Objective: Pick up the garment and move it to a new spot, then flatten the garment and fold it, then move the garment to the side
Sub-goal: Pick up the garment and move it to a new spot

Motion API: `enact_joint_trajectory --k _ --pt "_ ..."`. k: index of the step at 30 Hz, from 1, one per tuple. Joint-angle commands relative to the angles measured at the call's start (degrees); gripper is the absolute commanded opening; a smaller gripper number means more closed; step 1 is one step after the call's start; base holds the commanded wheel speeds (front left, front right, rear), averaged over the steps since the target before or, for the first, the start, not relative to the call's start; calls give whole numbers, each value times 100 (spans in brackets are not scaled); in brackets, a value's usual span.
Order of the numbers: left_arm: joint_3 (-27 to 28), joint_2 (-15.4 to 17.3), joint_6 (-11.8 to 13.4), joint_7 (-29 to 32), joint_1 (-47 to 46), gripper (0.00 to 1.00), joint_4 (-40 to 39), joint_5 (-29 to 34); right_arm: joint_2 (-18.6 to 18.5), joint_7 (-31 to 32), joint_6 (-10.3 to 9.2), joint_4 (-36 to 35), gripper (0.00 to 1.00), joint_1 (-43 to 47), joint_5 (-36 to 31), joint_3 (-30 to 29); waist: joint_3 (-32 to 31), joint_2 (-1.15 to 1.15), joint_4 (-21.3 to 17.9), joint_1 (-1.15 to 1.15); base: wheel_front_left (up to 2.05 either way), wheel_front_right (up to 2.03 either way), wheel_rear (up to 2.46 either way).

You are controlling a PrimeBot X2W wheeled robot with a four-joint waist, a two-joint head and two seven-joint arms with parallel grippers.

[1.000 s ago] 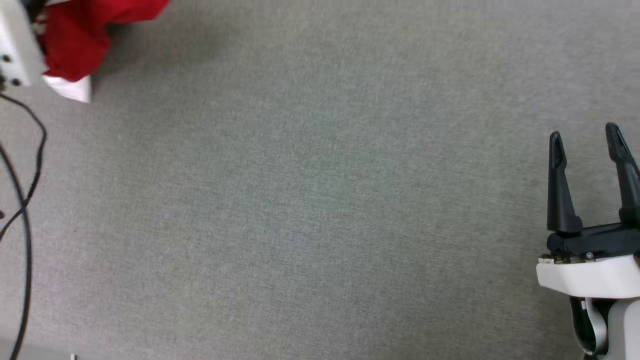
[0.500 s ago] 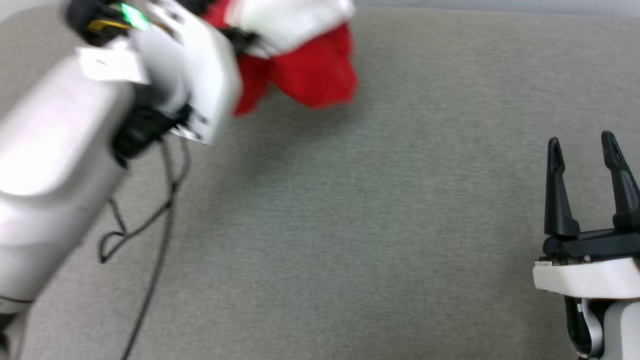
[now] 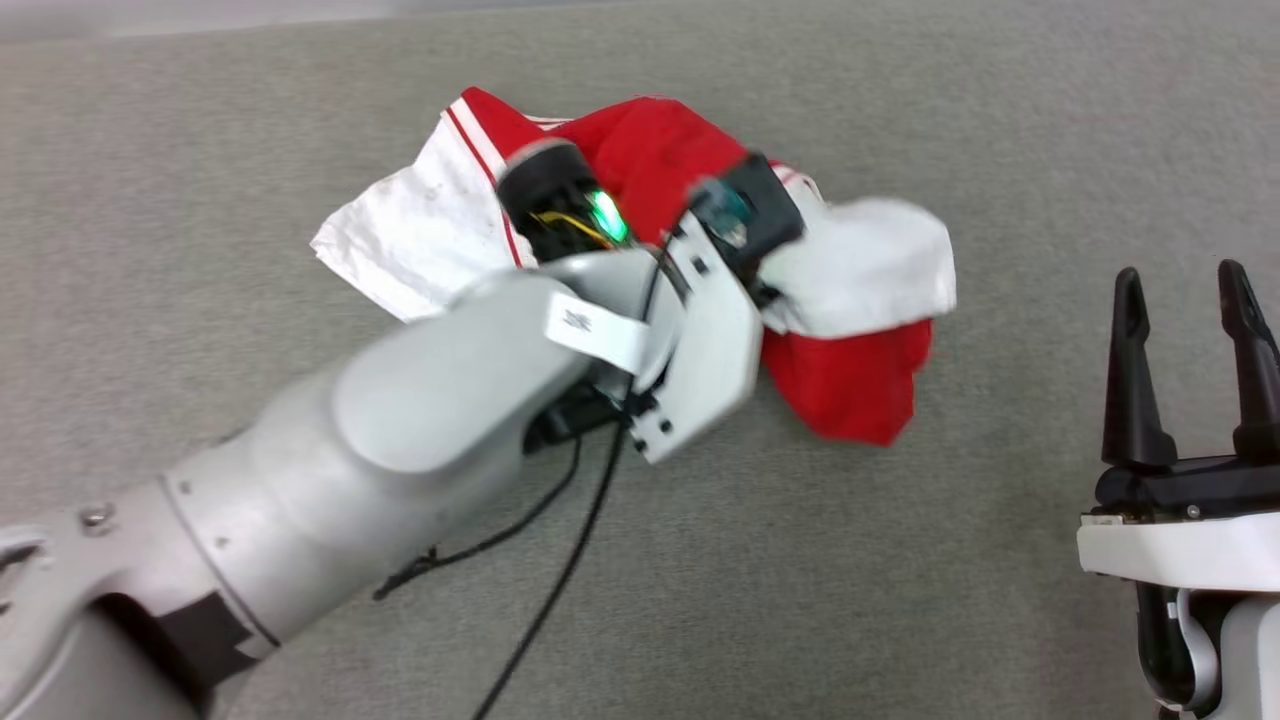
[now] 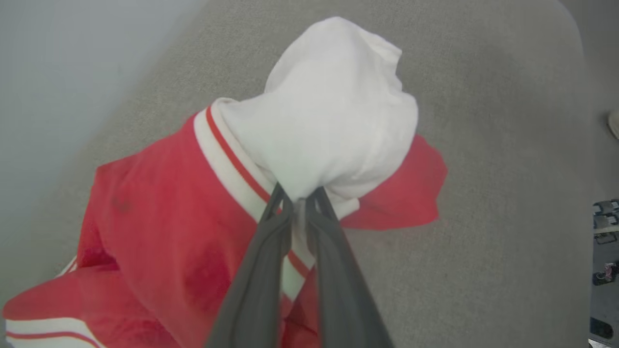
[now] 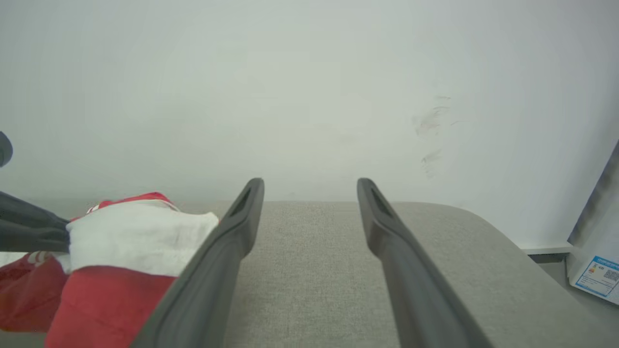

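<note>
The two dark fingers of my left gripper are pinched nearly together on the white sleeve of the garment, whose red body bunches beneath and beside them over the grey cushion; how much rests on it is unclear. My right gripper stands well apart to their right, fingers spread, holding nothing.

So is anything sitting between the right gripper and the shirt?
Nothing visible. Just bare grey surface lies between the open right gripper and the shirt, which the left gripper is pinching by its white fabric.
</note>
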Motion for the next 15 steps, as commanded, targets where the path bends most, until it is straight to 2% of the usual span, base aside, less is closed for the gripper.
enact_joint_trajectory --k 1,5,8,12,15 --pt "-70 -76 -1 -67 3 0 51 -1 19 -8 -4 9 100 -42 66 -20 80 0 -119 0 0 0 0" --pt "-272 -387 -2 -31 292 0 202 42 20 -8 -4 9 100 -63 126 -54 189 0 -260 0 0 0 0" --pt "-286 -608 -2 220 626 0 182 235 20 -8 -4 13 100 -89 161 -59 272 0 -330 0 0 0 0" --pt "-285 -743 -2 639 1119 0 65 535 20 -8 -4 28 100 -106 185 -70 343 0 -372 0 0 0 0" --pt "-301 -796 -6 692 1299 0 33 646 20 -8 -4 43 100 -115 192 -93 356 0 -357 0 0 0 0"
